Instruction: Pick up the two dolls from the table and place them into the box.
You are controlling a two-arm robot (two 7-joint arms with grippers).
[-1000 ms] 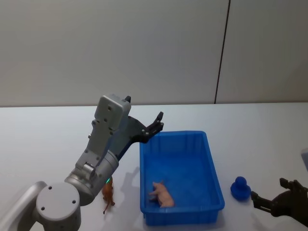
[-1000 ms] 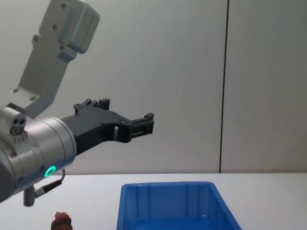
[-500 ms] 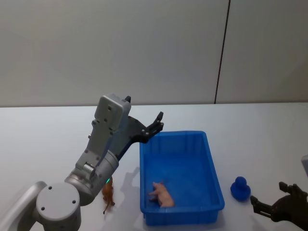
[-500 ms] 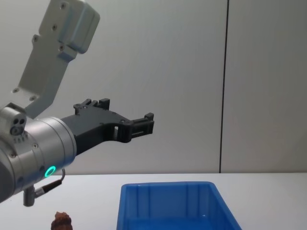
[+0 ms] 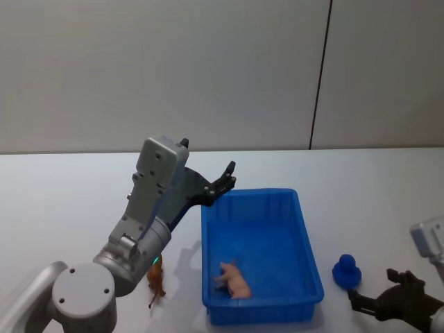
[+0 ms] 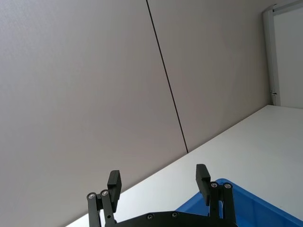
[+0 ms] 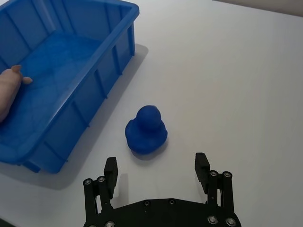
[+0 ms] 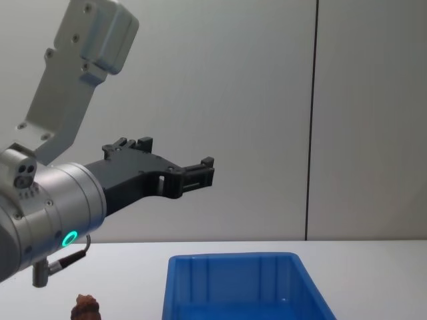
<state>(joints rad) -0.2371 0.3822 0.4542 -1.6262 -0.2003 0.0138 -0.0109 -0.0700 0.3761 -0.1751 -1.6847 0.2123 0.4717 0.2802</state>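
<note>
The fingers [image 7: 202,166] of the right gripper [image 7: 156,162] stand wide apart and hold nothing. They are low over the plain white desk [image 5: 69,187] and aimed at a small blue duck-shaped toy [image 7: 147,132] just ahead of them. The fingers [image 6: 114,178] of the left gripper [image 6: 158,175] are equally spread and empty, raised well above the far left corner of the bright blue rectangular plastic bin [image 5: 252,192].

The bin sits mid-desk with its ribbed inner walls showing. The duck toy rests on the desk just beside the bin's right wall, not touching it. Inside the bin, towards the near left, lies the pale pinkish-tan pig-like doll [image 5: 234,279], so that one looks done. The little reddish-brown doll [image 5: 157,279] stands on the desk close to the bin's left wall, tucked beside the left arm's lower joint and far below its gripper.

Both loose figures look light and stiff, probably moulded plastic or rubber. Their smooth, rounded lumps could squirt out of a pinch. The duck is best taken across its broad body, not its head. The brown doll is best taken across its trunk and clear of its thin legs, which would tip it.
</note>
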